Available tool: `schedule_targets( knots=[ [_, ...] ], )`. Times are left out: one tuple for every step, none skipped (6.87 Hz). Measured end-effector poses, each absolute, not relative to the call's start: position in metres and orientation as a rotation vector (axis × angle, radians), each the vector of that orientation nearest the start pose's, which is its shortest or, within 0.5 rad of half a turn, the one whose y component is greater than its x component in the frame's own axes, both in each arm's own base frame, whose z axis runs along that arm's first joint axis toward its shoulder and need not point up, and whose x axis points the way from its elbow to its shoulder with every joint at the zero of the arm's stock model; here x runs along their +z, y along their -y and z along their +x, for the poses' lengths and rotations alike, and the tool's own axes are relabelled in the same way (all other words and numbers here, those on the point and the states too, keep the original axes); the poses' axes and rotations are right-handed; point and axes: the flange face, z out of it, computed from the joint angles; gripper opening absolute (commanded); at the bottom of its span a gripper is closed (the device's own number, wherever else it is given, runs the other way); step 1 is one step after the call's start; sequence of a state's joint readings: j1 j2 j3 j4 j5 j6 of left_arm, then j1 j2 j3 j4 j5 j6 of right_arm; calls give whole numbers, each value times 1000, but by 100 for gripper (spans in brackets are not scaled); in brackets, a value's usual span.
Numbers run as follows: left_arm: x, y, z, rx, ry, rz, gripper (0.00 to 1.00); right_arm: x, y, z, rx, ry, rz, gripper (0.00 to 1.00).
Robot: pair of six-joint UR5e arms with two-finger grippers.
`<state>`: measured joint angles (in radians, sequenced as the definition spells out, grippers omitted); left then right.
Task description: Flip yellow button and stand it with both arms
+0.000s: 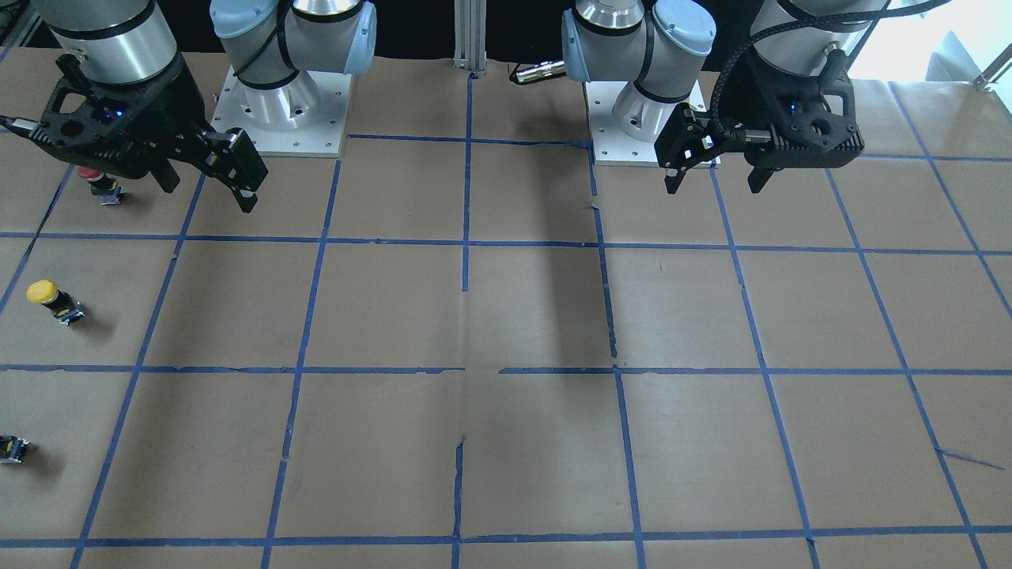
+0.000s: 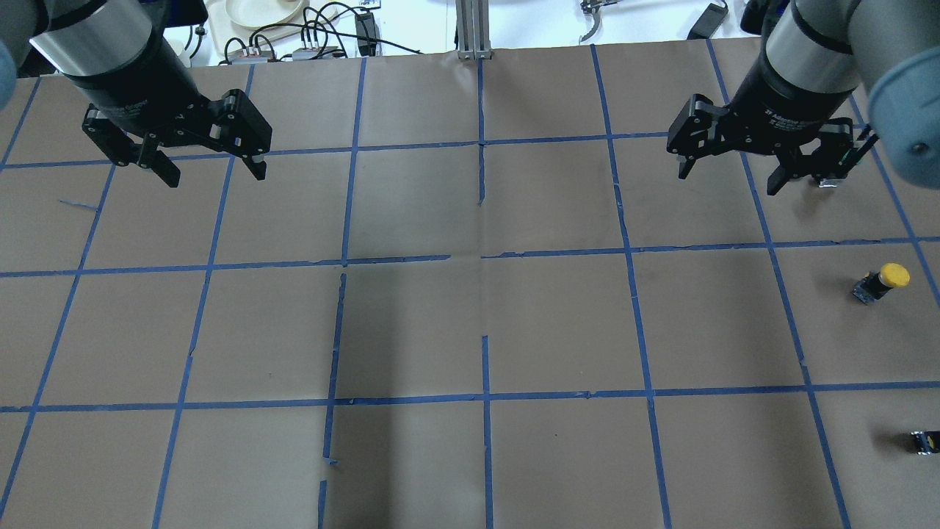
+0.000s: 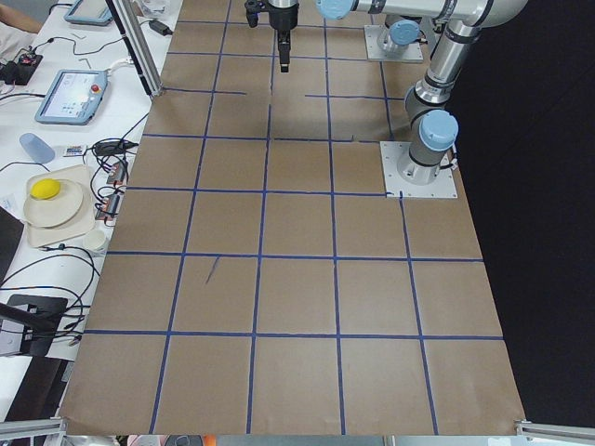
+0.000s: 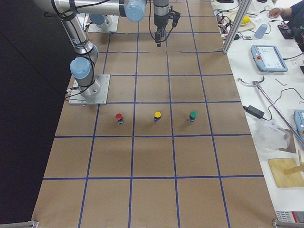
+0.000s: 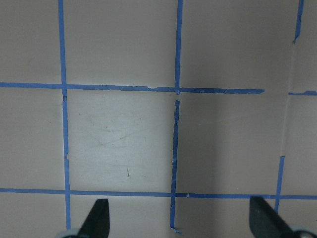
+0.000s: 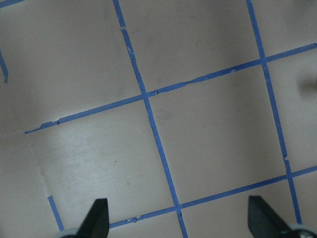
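Note:
The yellow button [image 1: 54, 302] stands on the paper-covered table with its yellow cap up and its dark base down. It shows near the right edge of the overhead view [image 2: 881, 281] and in the exterior right view [image 4: 157, 116]. My right gripper [image 2: 728, 182] hangs open and empty above the table, well clear of the button toward the far side; in the front view it [image 1: 209, 197] is at the upper left. My left gripper [image 2: 217, 176] is open and empty over the table's other half, also seen in the front view [image 1: 713, 188]. Both wrist views show only bare table between open fingers.
A red-capped button [image 1: 99, 183] stands partly hidden under my right gripper. A green-capped button [image 4: 193, 115] stands on the yellow one's other side; it is a small dark shape at the overhead view's edge [image 2: 924, 441]. Blue tape lines grid the table.

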<state>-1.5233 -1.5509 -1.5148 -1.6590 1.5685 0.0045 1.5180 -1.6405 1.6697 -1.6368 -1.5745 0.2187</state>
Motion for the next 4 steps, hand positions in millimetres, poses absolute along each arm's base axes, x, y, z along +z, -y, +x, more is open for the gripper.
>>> schedule_targets(
  knots=[
    [516,487,-110,20,-3143,-68,100,478,472,110,-54,-3114,419,100],
    [516,487,-110,21,-3143,-67,100,477,472,111,-51,-3115,417,100],
    [516,486,-110,22,-3143,-68,100,477,472,111,-52,-3116,418,100],
    [515,486,-111,24,-3143,-67,100,477,472,111,-53,-3115,420,100]
  ],
)
